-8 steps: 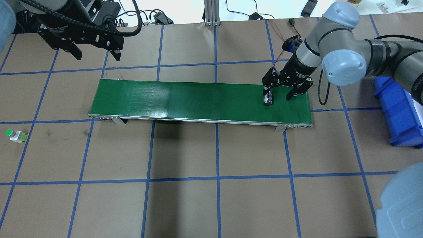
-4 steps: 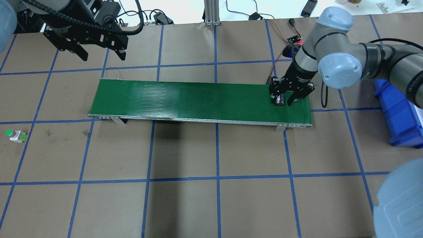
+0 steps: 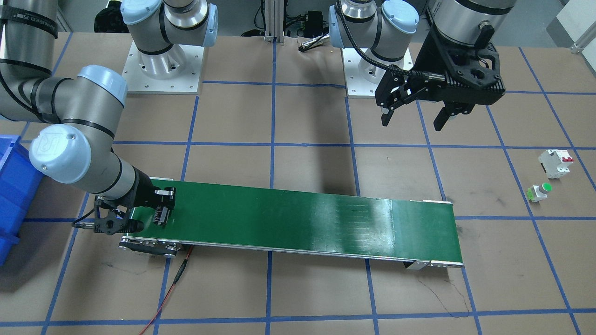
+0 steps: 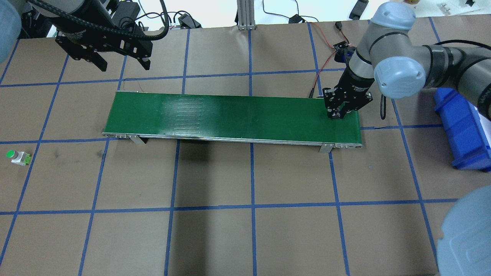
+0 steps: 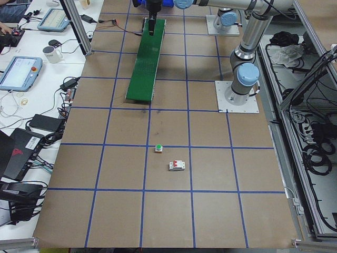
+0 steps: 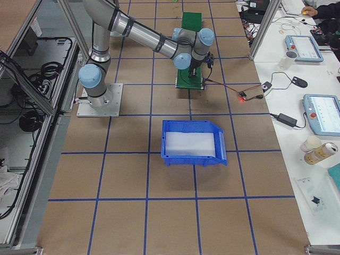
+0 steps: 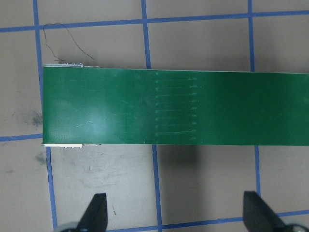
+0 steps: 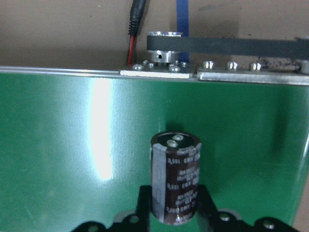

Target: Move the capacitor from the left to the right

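The capacitor, a dark cylinder with pale markings, is at the right end of the green belt. It lies on its side between my right gripper's fingers in the right wrist view. My right gripper is shut on it, low over the belt. In the front view the right gripper and the capacitor are at the belt's left end. My left gripper is open and empty above the table beyond the belt's left end. It also shows in the front view and the left wrist view.
A blue bin stands right of the belt. It also shows in the front view. A white breaker and a green-capped button lie on the table past the belt's other end. A red wire trails from the belt's right end.
My right gripper has moved right along the belt and closed on the capacitor, which has also moved right. My left gripper has shifted slightly right, still open.
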Controlling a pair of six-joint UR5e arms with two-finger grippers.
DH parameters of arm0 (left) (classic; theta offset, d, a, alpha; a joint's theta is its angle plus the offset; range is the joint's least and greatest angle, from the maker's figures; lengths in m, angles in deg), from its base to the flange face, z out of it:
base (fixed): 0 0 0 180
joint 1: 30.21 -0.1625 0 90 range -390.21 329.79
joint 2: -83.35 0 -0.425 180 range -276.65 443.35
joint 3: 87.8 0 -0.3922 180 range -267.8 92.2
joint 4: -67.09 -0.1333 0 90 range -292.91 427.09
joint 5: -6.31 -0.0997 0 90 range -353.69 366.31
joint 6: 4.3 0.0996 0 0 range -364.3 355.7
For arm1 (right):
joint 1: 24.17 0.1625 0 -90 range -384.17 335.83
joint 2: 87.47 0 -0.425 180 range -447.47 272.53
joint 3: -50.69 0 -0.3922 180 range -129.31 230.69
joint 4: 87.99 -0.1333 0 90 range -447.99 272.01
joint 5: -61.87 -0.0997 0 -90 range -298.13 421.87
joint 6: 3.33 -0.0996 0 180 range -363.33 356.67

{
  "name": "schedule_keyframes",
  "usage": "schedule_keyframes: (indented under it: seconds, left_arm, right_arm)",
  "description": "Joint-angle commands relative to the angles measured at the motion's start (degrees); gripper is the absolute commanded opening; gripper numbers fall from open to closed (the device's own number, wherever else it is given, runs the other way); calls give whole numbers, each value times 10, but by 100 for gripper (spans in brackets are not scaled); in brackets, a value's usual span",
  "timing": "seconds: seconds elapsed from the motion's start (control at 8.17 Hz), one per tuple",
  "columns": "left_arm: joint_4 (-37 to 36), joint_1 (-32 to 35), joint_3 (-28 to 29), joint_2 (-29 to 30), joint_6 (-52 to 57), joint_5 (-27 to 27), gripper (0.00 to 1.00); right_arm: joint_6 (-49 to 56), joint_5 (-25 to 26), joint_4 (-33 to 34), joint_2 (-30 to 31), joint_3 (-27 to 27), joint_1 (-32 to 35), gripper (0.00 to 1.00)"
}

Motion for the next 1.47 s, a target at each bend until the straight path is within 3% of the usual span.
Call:
schedule_keyframes:
  seconds: [0.0, 0.49, 0.73, 0.98, 1.22, 1.35]
  left_arm:
    - [13, 2, -3, 2, 0, -1, 100]
    - [30, 0, 3, -12, 1, -4, 100]
    - [30, 0, 0, -12, 0, -4, 100]
    - [29, 0, 2, -12, 0, -3, 100]
    - [29, 0, 3, -14, 0, -1, 100]
    - [29, 0, 3, -22, 0, -3, 100]
  right_arm:
    - [67, 75, -35, 29, -45, -48, 0]
    - [429, 149, -44, 39, -105, -223, 0]
    - [571, 156, -38, 24, -108, -315, 0]
    - [642, 168, 35, -45, -106, -357, 0]
    - [641, 167, 83, -88, -77, -360, 3]
    - [640, 167, 97, -89, -65, -361, 39]
